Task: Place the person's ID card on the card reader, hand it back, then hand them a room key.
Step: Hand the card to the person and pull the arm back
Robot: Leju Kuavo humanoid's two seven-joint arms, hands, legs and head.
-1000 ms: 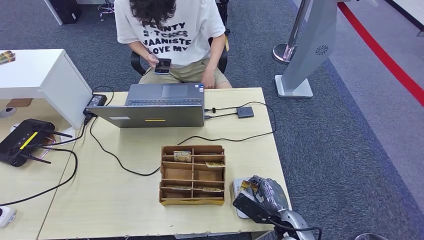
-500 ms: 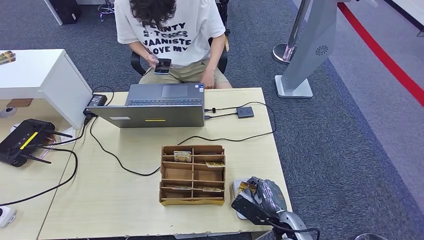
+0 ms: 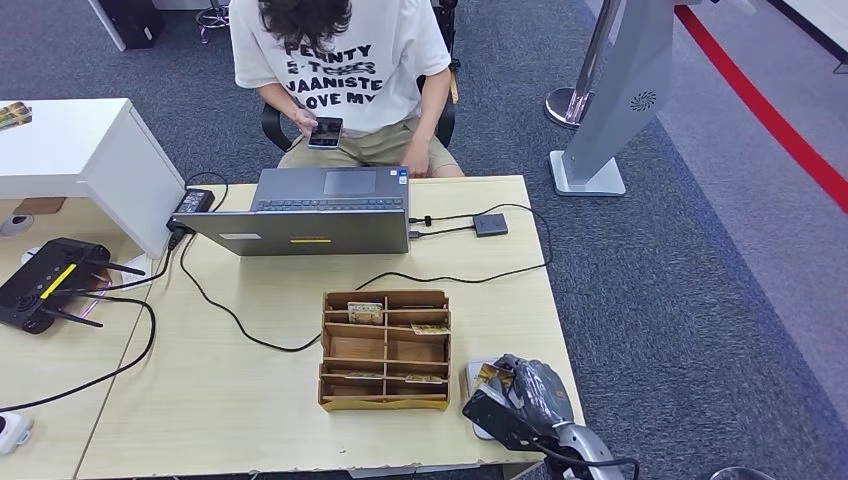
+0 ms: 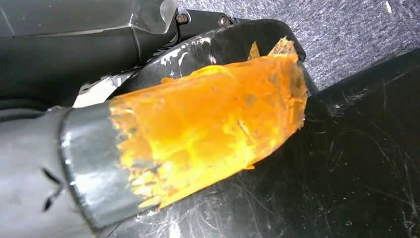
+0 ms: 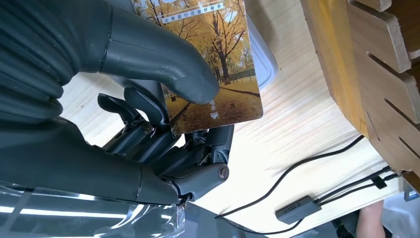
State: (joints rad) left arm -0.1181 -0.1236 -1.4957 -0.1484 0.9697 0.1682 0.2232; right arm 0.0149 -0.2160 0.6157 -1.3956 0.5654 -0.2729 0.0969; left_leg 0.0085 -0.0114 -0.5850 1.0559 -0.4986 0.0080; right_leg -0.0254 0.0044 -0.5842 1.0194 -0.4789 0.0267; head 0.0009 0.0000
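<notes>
Card (image 5: 213, 59) — thin, stiff, slick, light; pinched by right hand (image 3: 528, 392) over reader (image 3: 475, 377), table's near-right corner.
Grip flat faces near one short edge — left hand's state cannot be told.

Soft, even light is falling from above; shadows are staying faint. The head view is looking sharp, the wrist views slightly blurred up close.

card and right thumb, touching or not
Touching. The right wrist view shows the right hand with its thumb pressed flat on the card, fingers behind it.
</notes>
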